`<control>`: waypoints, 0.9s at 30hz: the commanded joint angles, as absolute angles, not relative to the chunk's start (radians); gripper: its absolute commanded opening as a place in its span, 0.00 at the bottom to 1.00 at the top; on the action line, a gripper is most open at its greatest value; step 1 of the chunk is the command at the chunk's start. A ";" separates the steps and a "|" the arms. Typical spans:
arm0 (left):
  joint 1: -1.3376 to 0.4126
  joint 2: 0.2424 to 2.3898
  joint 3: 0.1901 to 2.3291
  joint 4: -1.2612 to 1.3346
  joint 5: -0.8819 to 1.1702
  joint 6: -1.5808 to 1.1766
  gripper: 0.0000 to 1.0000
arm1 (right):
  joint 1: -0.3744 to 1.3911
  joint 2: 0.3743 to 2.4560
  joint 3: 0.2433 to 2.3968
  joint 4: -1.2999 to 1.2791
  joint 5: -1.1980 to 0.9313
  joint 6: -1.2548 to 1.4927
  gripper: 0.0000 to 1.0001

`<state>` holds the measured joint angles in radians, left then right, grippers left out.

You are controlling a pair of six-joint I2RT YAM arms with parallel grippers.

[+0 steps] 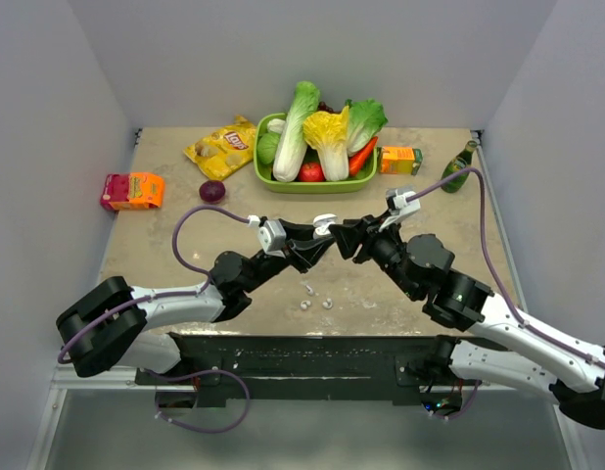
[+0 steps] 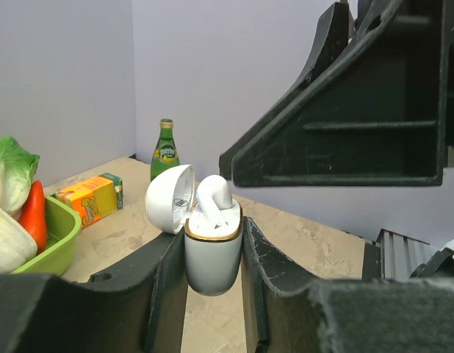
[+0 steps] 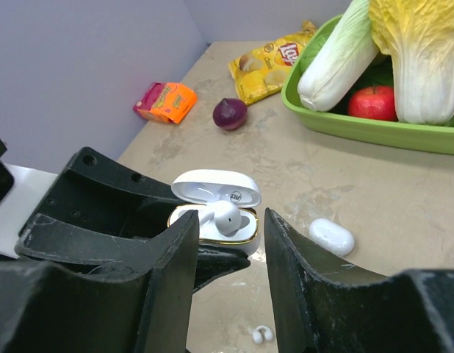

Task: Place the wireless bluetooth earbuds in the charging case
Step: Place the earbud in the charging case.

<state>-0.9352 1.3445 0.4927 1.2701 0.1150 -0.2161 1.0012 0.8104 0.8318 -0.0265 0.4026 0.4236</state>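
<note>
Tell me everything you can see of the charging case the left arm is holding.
The charging case is a small, glossy white plastic capsule with a gold rim. Its hinged lid stands open, tipped back. One white earbud sits inside, poking above the rim. The case is upright, off the table, clamped by its lower body between the left gripper's black fingers.

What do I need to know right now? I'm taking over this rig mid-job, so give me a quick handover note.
Left pincer: shut on the open charging case, held upright.
Right pincer: open, empty, close to the case.
Done: one earbud sits in the case, standing tall, perhaps not fully seated.
To do: loose earbuds lie on the table between the arms; pick them up and insert them.
</note>
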 commanded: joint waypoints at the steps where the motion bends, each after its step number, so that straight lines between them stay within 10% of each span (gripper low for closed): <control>1: -0.933 1.332 0.489 1.589 0.095 -0.186 0.00 | 1.000 0.824 0.874 -0.054 0.403 0.469 0.45; 27: -0.933 1.322 0.483 1.589 0.118 -0.192 0.00 | 0.994 0.879 0.897 -0.015 0.422 0.407 0.30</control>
